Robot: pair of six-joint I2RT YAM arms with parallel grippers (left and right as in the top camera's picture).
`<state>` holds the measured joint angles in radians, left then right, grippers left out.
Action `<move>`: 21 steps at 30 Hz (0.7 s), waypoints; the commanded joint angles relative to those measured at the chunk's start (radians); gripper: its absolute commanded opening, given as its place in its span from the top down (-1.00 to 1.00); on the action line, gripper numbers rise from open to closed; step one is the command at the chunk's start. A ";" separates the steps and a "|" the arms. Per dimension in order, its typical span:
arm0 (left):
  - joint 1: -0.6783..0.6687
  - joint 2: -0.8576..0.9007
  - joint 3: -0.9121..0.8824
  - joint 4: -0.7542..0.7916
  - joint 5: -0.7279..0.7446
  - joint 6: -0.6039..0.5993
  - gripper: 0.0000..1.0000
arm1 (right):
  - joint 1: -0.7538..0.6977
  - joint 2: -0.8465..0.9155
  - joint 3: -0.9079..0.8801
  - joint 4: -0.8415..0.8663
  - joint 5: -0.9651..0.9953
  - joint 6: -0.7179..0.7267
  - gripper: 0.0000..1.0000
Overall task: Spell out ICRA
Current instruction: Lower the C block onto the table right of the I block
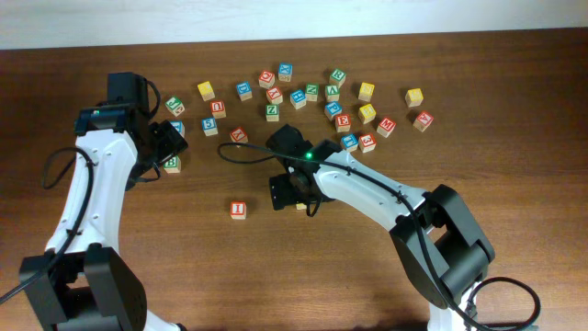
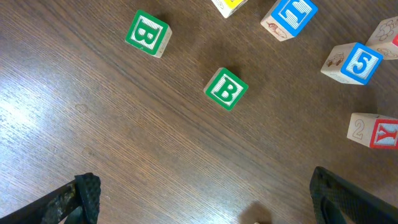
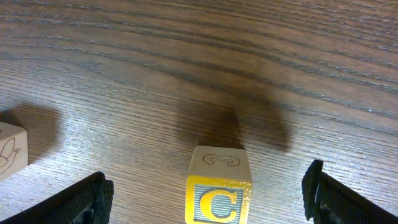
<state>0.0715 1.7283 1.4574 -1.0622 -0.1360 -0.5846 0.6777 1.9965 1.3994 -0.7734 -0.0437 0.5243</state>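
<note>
1. Front and centre on the right wrist view is the C block [image 3: 219,190], yellow frame and yellow letter, upright on the table [image 3: 186,56] with its shadow stretching away behind it.
2. Right gripper [image 3: 208,199] straddles it with fingers [image 3: 87,199] spread wide. There's a clear gap on each side, so nothing is gripped.
3. Off at the left edge of that view sits a pale block [image 3: 9,152] with a line drawing, its letter out of sight.
4. From overhead, that gripper hangs at mid-table and covers the C block. The I block [image 1: 239,210], red letter up, sits to its left, near but apart.
5. Over to the other arm: left gripper [image 2: 208,205] has its jaws far apart too, above bare wood, holding nothing.
6. Ahead of it are two green ones, the near B block [image 2: 226,88] at mid-view and the far B block [image 2: 147,33] up to the left.
7. At the right of that view is a blue 5 block [image 2: 360,62], with a red Y block [image 2: 382,132] below it.
8. Overhead again: the spare blocks [image 1: 312,92] lie scattered in a band along the far side, well apart from the I block.
</note>
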 commanded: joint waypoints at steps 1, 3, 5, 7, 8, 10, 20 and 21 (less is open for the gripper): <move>0.002 0.007 -0.003 -0.001 -0.011 -0.006 -0.99 | 0.005 0.008 -0.009 0.001 0.002 0.008 -0.80; 0.002 0.007 -0.003 -0.001 -0.011 -0.006 -0.98 | 0.005 0.008 -0.009 0.001 0.002 0.007 -0.80; 0.002 0.007 -0.003 -0.001 -0.011 -0.006 -0.98 | 0.005 0.008 -0.009 0.001 0.002 0.008 -0.80; 0.002 0.007 -0.003 -0.001 -0.011 -0.006 -0.98 | 0.005 0.008 -0.009 0.001 0.002 0.008 -0.80; 0.002 0.007 -0.003 -0.001 -0.011 -0.006 -0.98 | 0.005 0.008 -0.009 0.001 0.002 0.007 -0.80; 0.002 0.007 -0.003 -0.001 -0.011 -0.006 -0.98 | 0.005 0.008 -0.009 0.001 0.002 0.008 -0.81; 0.002 0.007 -0.003 -0.001 -0.011 -0.006 -0.98 | 0.005 0.008 -0.009 0.005 0.003 0.007 -0.97; 0.002 0.007 -0.003 -0.001 -0.011 -0.006 -0.98 | 0.005 0.008 -0.009 0.005 0.003 0.007 -0.97</move>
<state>0.0715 1.7283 1.4574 -1.0626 -0.1360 -0.5846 0.6777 1.9965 1.3994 -0.7727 -0.0437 0.5251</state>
